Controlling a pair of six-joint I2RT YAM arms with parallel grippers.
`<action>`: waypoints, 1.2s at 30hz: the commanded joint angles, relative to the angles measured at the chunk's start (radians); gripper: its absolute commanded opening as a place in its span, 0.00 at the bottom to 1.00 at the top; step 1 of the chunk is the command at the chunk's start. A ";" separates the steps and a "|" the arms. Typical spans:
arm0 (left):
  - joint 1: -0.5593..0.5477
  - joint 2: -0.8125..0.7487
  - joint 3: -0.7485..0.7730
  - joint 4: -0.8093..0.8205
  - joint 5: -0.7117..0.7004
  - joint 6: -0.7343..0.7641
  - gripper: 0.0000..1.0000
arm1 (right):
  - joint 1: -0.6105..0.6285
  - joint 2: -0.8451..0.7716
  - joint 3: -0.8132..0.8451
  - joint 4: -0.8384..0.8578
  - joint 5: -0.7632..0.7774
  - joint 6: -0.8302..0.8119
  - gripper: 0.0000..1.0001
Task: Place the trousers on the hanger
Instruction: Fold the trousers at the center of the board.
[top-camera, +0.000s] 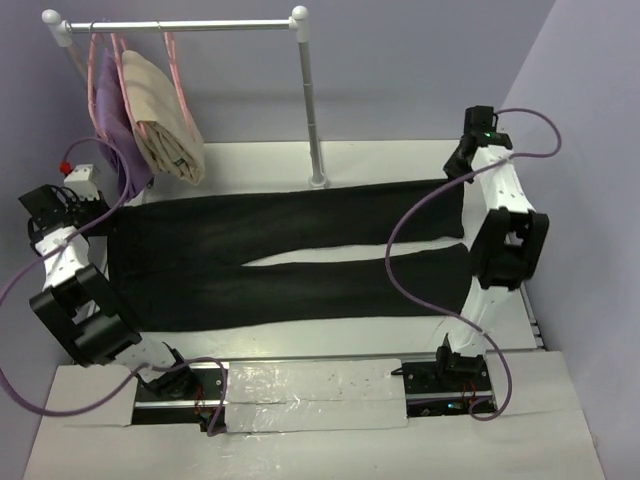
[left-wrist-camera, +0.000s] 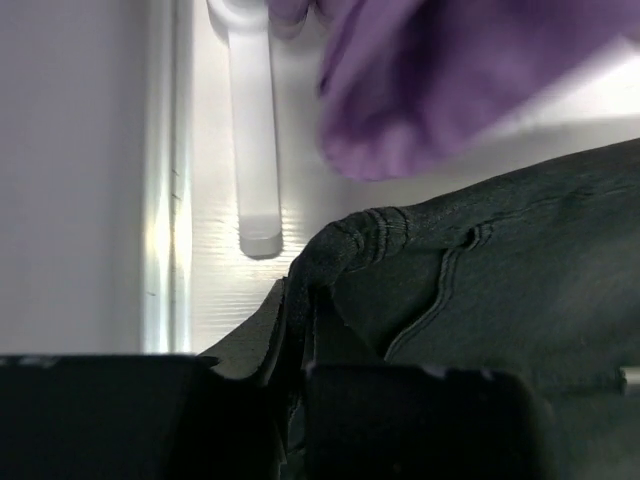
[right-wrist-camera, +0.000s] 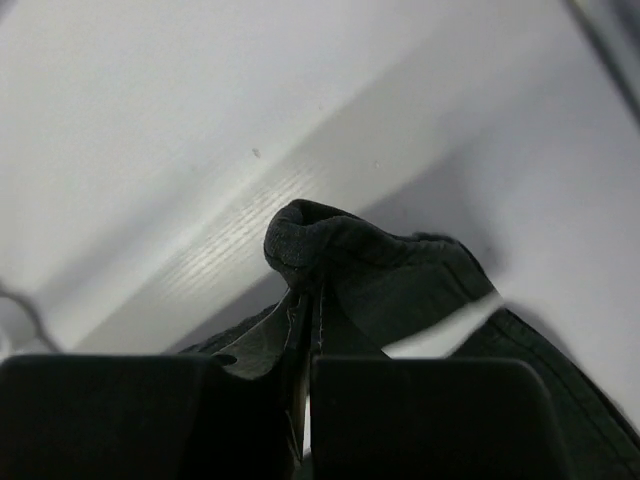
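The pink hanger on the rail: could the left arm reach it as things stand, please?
Probably not freely: the left gripper is shut on the trousers at the waist, though the hanger hangs nearby.

trousers (top-camera: 290, 265) held up off table (top-camera: 400, 160) at far edge, waist left, leg ends right | rack (top-camera: 308, 100) stood behind | waist pinched in left gripper (left-wrist-camera: 295, 345) | far hem in right gripper (right-wrist-camera: 308, 340)

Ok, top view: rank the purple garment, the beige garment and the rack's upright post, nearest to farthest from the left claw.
1. purple garment, hanging just beside the left claw, at far left.
2. beige garment, hanging next over, to the right.
3. upright post, near mid-table, farthest right.
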 joint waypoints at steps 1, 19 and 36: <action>0.062 -0.097 0.000 -0.012 0.079 0.084 0.00 | -0.041 -0.196 -0.087 0.134 0.077 -0.003 0.00; 0.341 -0.305 -0.232 -0.605 0.365 1.058 0.00 | -0.175 -0.954 -1.210 0.426 0.052 0.154 0.00; 0.597 -0.143 -0.124 -1.001 0.412 1.562 0.00 | -0.381 -1.267 -1.198 0.293 0.043 0.075 0.00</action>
